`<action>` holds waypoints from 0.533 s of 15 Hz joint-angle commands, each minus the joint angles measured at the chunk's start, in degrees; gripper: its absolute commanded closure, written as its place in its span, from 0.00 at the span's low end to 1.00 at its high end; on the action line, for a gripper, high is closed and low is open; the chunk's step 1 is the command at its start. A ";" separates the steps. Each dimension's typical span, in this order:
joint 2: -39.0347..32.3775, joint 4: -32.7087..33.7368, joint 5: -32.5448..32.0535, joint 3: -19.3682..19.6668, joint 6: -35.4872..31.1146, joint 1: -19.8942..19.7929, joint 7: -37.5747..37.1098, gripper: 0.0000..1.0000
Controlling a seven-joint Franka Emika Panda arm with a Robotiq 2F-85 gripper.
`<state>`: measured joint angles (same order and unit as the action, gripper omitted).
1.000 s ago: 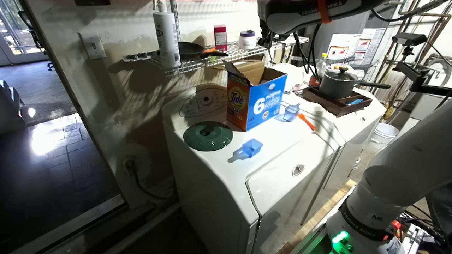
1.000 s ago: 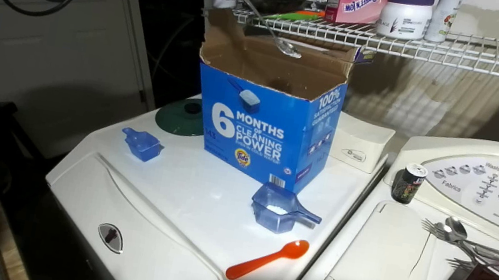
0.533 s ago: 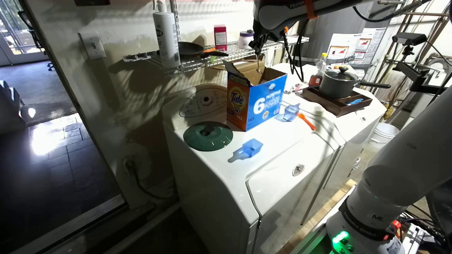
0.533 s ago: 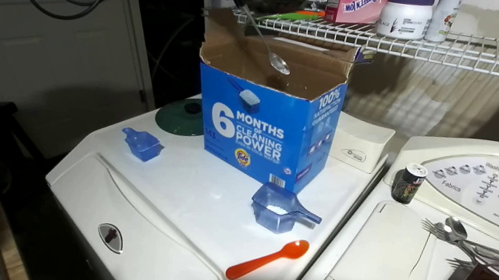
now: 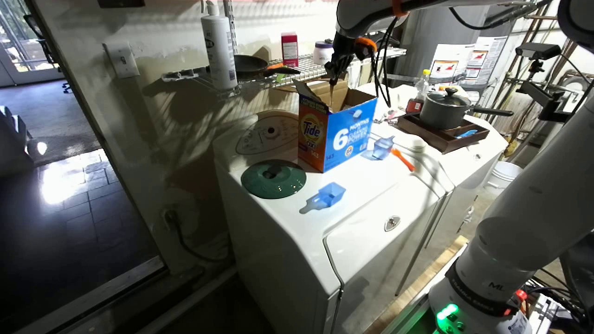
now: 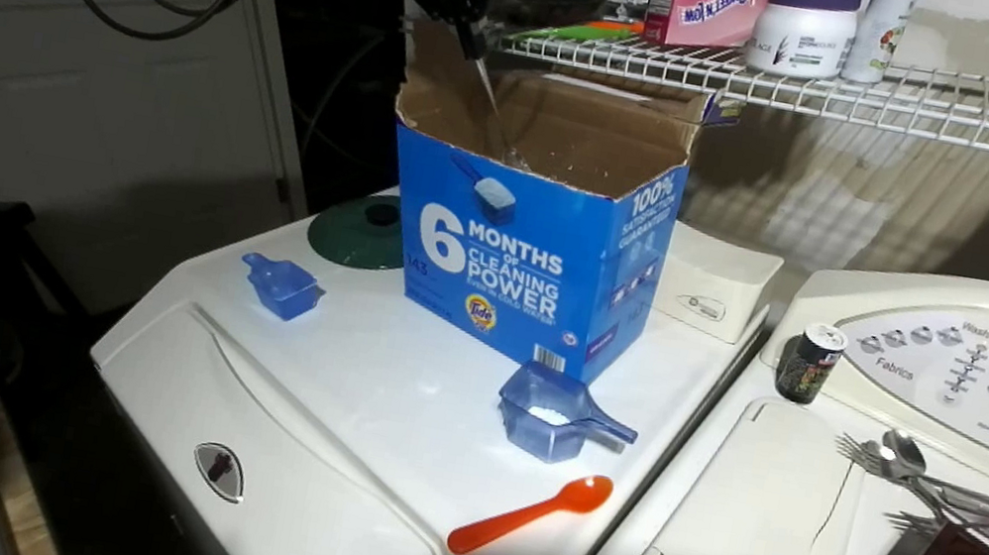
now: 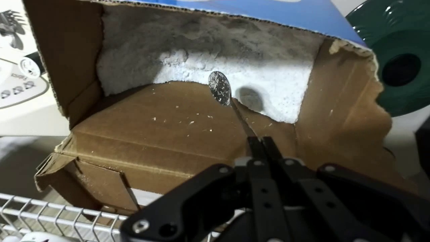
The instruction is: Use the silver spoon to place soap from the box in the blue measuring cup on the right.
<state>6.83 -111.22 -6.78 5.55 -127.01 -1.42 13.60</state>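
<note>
On the white machine top point(image 6: 410, 394), the blue measuring cup point(image 6: 540, 439), holding powder point(image 6: 549, 416), is set near the side edge, just beside the box point(image 6: 509, 250). By a broad stretch it is separated from another blue cup point(image 6: 284, 289). The silver spoon point(image 7: 220, 88), pinched by the fingers point(image 7: 254, 148), is held over soap point(image 7: 275, 88) inside the box, backed by a wire shelf point(image 6: 787, 90).

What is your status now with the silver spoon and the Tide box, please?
Gripper shut on silver spoon. Spoon's bowl, speckled white, inside Tide box, apparently above white powder. Box's printed wall stands between spoon and right-hand blue measuring cup.
</note>
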 commanded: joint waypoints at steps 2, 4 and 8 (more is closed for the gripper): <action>-3.61 3.41 8.50 1.40 2.44 -0.99 5.65 0.99; -4.49 3.49 10.00 1.59 2.89 -1.51 6.48 0.99; -6.38 3.22 13.32 1.68 3.68 -2.40 8.08 0.99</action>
<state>2.92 -110.31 2.92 7.20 -125.27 -3.04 19.14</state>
